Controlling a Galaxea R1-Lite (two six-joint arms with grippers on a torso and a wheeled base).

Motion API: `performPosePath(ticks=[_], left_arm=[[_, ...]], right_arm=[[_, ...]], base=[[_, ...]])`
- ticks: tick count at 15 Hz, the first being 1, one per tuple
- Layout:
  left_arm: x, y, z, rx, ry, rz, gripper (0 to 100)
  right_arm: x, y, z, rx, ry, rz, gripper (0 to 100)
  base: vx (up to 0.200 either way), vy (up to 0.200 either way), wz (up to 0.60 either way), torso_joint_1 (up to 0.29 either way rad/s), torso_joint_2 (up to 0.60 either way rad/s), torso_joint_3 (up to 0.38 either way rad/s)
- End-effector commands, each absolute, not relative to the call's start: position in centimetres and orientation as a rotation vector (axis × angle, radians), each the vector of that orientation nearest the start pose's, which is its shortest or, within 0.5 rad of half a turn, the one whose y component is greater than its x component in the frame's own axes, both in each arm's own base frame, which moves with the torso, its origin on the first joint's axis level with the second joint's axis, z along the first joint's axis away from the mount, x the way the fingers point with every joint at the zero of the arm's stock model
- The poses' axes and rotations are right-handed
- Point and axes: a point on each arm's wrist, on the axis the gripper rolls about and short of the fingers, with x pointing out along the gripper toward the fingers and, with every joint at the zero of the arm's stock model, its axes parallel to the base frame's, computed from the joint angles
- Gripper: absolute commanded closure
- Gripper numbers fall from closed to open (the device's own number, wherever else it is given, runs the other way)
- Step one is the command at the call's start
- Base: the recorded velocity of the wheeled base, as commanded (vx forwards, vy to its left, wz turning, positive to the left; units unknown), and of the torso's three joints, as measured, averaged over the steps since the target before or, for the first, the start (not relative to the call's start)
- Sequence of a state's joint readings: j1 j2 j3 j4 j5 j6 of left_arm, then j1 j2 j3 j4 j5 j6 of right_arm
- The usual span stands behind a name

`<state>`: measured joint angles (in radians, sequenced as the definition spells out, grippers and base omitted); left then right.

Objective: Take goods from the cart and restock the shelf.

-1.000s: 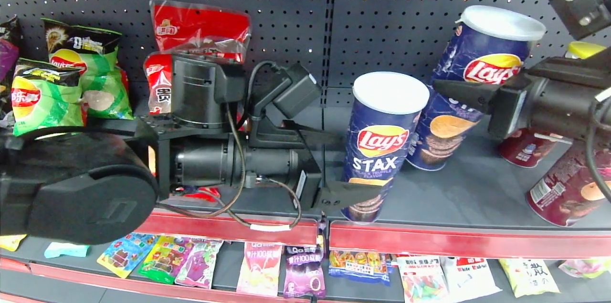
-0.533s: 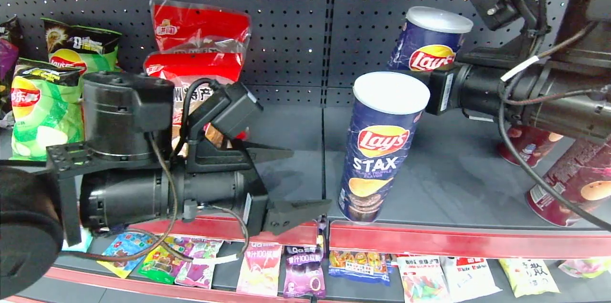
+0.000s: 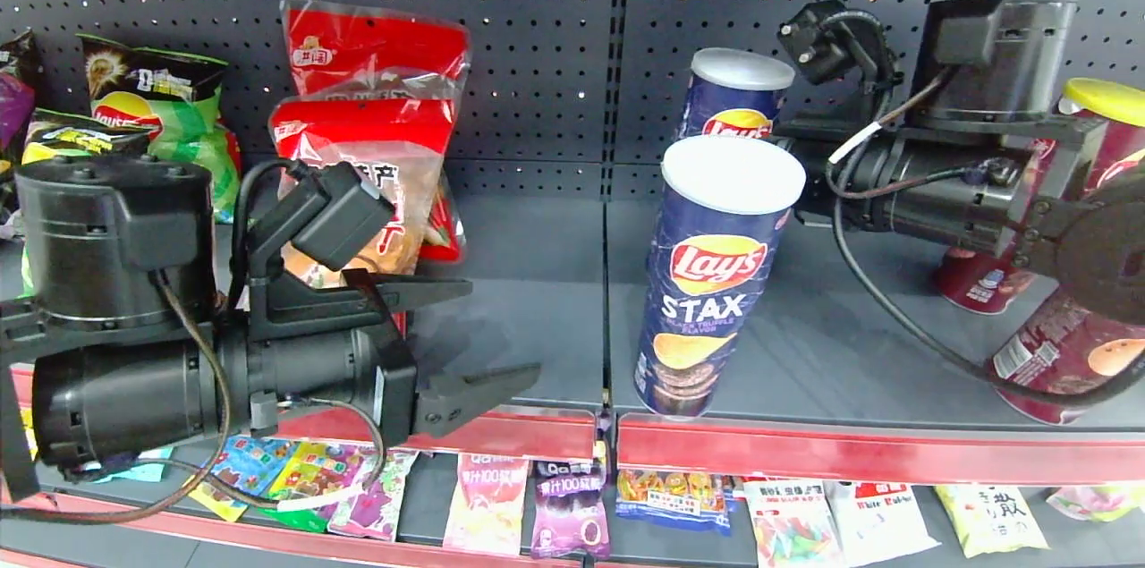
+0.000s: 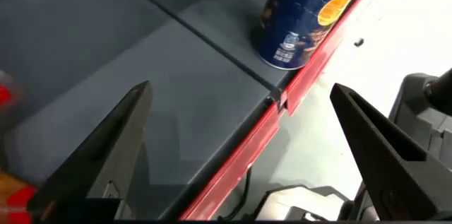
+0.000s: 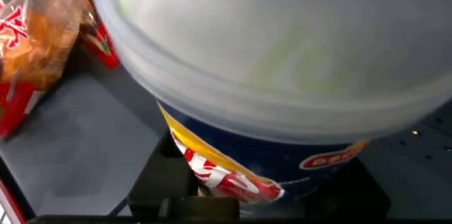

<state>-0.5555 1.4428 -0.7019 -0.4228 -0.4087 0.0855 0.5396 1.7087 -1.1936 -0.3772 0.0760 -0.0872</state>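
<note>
A tall blue chip can (image 3: 716,273) with a white lid stands upright near the front edge of the grey shelf (image 3: 537,282); it is also in the left wrist view (image 4: 296,26). My left gripper (image 3: 501,326) is open to its left, apart from it, with nothing between the fingers (image 4: 240,107). Behind that can is a second blue can (image 3: 733,94), upright, with my right gripper (image 3: 760,131) shut on it from the right. Its clear lid (image 5: 275,47) is close in the right wrist view. Its base is hidden by the front can.
Red snack bags (image 3: 367,103) and green chip bags (image 3: 152,103) lean on the pegboard at the left. Maroon cans (image 3: 1064,353) and a yellow-lidded can (image 3: 1100,103) are at the right. The shelf has a red front lip (image 3: 805,452); candy packets (image 3: 572,505) lie below.
My left gripper has drawn back to the left, away from the front can. My right arm has carried the second can leftward and deeper, behind the front can.
</note>
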Motion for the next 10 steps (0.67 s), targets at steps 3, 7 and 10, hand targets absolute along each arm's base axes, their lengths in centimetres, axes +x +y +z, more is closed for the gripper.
performPosePath(ticks=[3,7,10], left_arm=[[19.7,-13.0,20.5,0.101,0.285,-0.960,0],[19.8,-13.1,20.4,0.102,0.288,-0.961,0],[19.9,-13.1,20.4,0.103,0.288,-0.960,0]], right_arm=[[29.3,18.0,25.3,-0.123,0.133,0.628,100],[29.2,17.9,25.3,-0.122,0.136,0.625,0],[28.3,17.4,25.9,-0.118,0.122,0.622,0]], base=[[0.000,0.000,0.00,0.000,0.00,0.000],[0.000,0.000,0.00,0.000,0.00,0.000],[0.000,0.000,0.00,0.000,0.00,0.000]])
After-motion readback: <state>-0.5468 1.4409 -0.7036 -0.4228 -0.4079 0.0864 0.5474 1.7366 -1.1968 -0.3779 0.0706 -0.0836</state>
